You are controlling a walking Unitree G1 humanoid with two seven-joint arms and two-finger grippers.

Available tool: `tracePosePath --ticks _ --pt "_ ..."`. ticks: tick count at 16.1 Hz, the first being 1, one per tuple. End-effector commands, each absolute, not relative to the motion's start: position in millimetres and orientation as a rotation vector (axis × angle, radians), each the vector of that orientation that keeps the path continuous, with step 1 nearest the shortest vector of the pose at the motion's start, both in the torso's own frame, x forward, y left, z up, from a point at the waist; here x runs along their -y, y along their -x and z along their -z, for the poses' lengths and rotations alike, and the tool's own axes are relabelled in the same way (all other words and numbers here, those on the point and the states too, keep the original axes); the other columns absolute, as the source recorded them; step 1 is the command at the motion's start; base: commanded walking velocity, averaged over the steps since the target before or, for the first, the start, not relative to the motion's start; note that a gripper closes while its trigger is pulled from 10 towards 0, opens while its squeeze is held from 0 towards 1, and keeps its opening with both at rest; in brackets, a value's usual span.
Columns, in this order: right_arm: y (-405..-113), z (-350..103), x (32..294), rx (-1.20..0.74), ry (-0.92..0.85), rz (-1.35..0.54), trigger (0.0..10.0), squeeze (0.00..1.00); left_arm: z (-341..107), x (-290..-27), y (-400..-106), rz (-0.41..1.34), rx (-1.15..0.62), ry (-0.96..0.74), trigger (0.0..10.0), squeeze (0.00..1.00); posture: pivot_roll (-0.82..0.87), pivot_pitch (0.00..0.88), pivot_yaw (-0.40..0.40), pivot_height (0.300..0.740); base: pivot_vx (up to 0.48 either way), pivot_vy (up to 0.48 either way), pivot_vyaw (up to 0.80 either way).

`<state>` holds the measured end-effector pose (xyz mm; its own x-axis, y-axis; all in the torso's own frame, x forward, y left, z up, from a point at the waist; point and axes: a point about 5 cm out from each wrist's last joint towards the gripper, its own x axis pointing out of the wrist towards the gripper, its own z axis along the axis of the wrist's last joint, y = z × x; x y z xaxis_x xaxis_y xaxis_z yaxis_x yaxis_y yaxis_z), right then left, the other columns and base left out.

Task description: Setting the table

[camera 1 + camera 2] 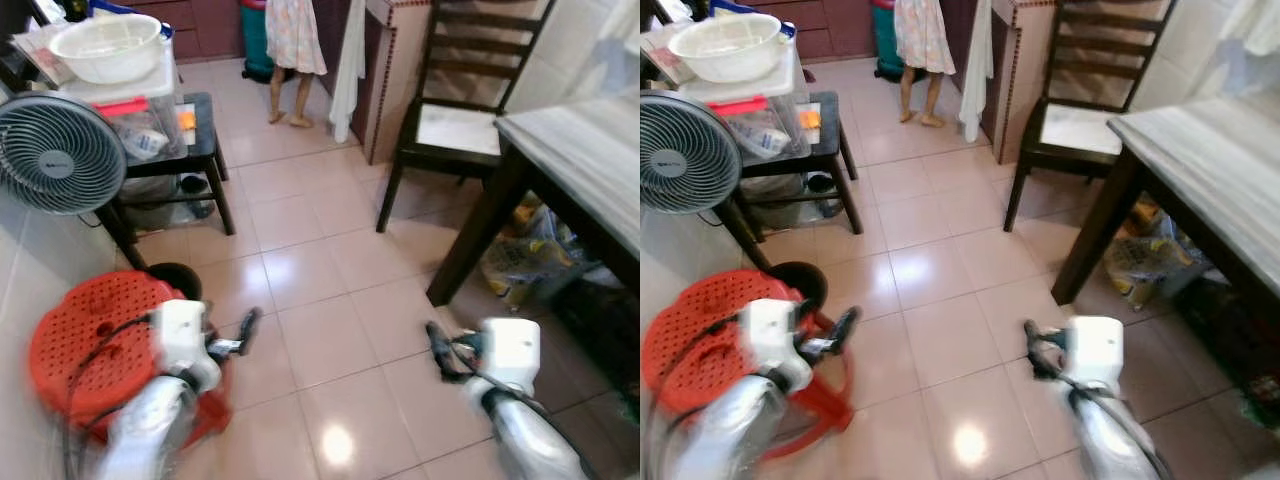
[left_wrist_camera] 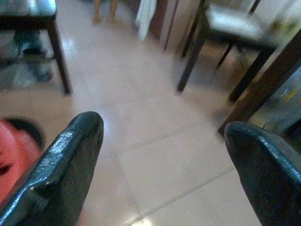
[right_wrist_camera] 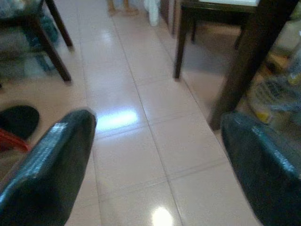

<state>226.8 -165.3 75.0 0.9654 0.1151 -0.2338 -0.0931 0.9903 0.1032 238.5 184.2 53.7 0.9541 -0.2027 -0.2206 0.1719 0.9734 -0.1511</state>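
Note:
The dining table (image 1: 590,170) with a pale wood-grain top and dark legs stands at the right, its top bare where I can see it. A dark wooden chair (image 1: 455,120) with a light seat is pushed up to its far end. My left gripper (image 1: 248,325) hangs low over the tiled floor beside a red stool, open, with nothing between its fingers (image 2: 70,155). My right gripper (image 1: 435,340) also hangs low over the floor, a short way from the table's near leg. It is open and holds nothing, as its fingers (image 3: 56,155) show in the right wrist view.
A red plastic stool (image 1: 90,345) sits at my lower left, with a fan (image 1: 55,155) behind it. A black side table (image 1: 200,150) carries a plastic box and a white bowl (image 1: 105,45). A person (image 1: 292,40) stands at the back. Bags (image 1: 530,255) lie under the dining table.

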Motion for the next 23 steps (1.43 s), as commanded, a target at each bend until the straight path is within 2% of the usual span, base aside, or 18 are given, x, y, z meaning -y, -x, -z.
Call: tracePosePath --ticks 1,9,12,23 --pt "-222.8 -72.6 177.9 -0.259 -0.069 -0.064 10.0 0.0 -60.6 -175.0 -242.8 0.22 -0.206 0.133 10.0 0.0 -0.19 0.148 0.017 0.74 0.277 0.0 -0.8" --pt "-222.3 -70.7 178.9 -0.265 -0.07 -0.061 10.0 0.0 -56.7 -176.2 -241.5 0.208 -0.232 0.123 10.0 0.0 -0.2 0.157 0.02 0.74 0.034 0.0 -0.8" --pt "-221.9 -70.2 178.6 -0.264 -0.074 -0.056 10.0 0.0 -52.2 -179.2 -245.3 0.137 -0.277 0.094 10.0 0.0 -0.2 0.157 0.021 0.74 0.0 0.0 0.0" --pt "-223.2 -69.0 178.5 -0.27 -0.081 -0.048 10.0 0.0 -53.0 -179.3 -250.3 0.105 -0.286 0.057 10.0 0.0 -0.19 0.158 0.022 0.74 0.0 0.0 0.0"
